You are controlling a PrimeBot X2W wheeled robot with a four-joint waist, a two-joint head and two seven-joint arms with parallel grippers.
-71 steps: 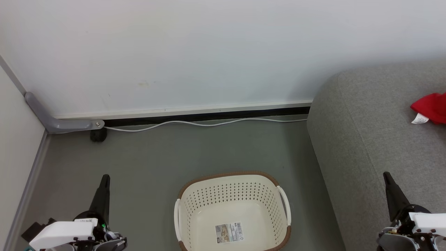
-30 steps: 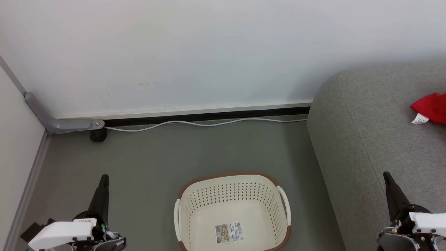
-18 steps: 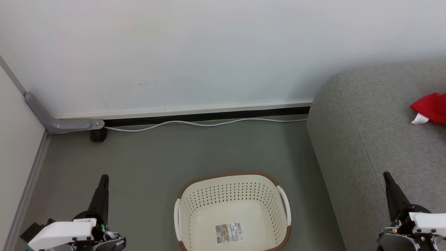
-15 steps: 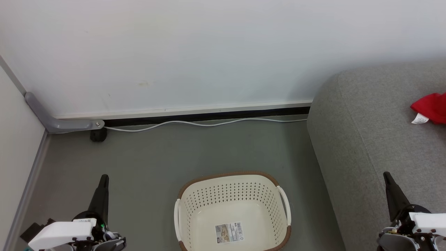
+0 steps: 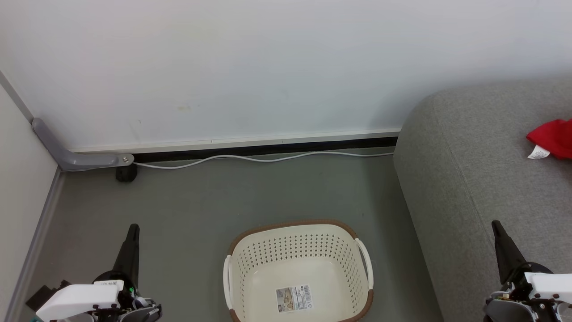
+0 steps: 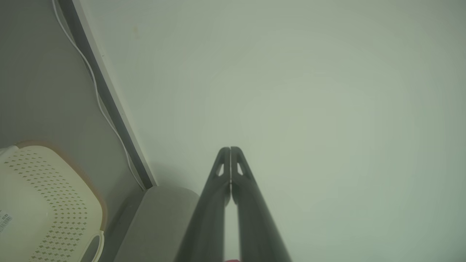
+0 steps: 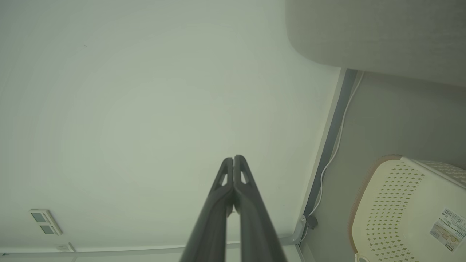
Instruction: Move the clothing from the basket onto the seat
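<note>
I see the red clothing (image 5: 553,136) lying on the seat (image 5: 473,179) at the right edge of head view, well apart from the basket (image 5: 295,243) on the floor (image 5: 214,197). The left gripper (image 5: 133,228) and right gripper (image 5: 495,224) are both closed, fingers pressed together, holding nothing.

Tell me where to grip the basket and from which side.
Probably the white right handle, from above: it arches clear of the basket wall, leaving a gap for a finger. The right gripper, shut, sits nearest and must open first.
</note>
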